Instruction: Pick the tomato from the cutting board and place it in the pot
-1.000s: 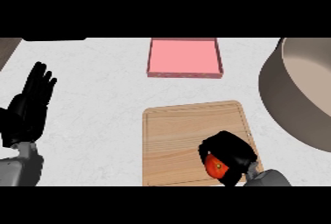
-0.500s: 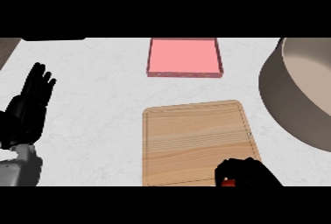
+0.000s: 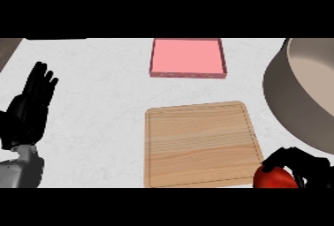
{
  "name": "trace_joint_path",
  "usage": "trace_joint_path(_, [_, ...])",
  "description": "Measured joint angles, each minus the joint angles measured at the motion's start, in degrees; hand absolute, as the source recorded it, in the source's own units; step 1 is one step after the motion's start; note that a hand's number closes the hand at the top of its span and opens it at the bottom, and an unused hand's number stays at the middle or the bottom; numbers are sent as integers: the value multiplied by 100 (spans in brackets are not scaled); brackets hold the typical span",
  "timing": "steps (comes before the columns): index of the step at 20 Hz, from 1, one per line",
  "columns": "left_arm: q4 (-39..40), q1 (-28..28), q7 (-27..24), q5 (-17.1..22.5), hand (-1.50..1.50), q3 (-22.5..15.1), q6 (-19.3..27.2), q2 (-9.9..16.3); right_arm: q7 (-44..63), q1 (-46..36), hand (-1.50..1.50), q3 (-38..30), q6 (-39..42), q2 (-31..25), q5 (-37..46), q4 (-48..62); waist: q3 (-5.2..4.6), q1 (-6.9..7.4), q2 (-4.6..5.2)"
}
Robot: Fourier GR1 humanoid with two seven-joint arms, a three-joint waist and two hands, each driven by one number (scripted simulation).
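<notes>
At the lower right, our right black hand (image 3: 301,164) curls round the round red tomato (image 3: 272,178), just off the light wooden cutting board's (image 3: 199,143) right corner, below the big grey metal pot (image 3: 297,103). It shows no clear long axis. Our left black hand (image 3: 29,106) rests open at the left edge.

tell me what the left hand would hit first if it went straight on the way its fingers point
Nothing, as far as the view shows. The left hand points up the view over bare counter, well left of the pink tray; its height is unclear.
</notes>
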Motion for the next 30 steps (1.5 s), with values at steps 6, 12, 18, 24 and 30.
trace_joint_path(6, [104, -115, -9, -29, 0, 7, -2, -18, 154, -687, 150, -1297, 64, -12, -222, 37, 2, 52, 19])
trace_joint_path(12, [-8, -99, 74, -50, 0, -45, -9, -64, 385, -1595, 150, -2769, 507, -324, -1534, 392, 4, 100, 19])
trace_joint_path(18, [105, -136, 9, 14, 0, 47, -159, -25, 329, -2476, 150, -3776, 574, -1010, -2512, 1690, 2, 139, 30])
trace_joint_path(24, [59, -145, 27, 13, 0, 37, -199, -42, -533, -2758, 150, -4066, -80, -1510, -2103, 2994, 6, 204, 59])
trace_joint_path(30, [64, -244, 50, -49, 0, -19, -156, -100, -1235, -3123, 150, -3954, -1191, -2063, -905, 4415, -23, 256, 44])
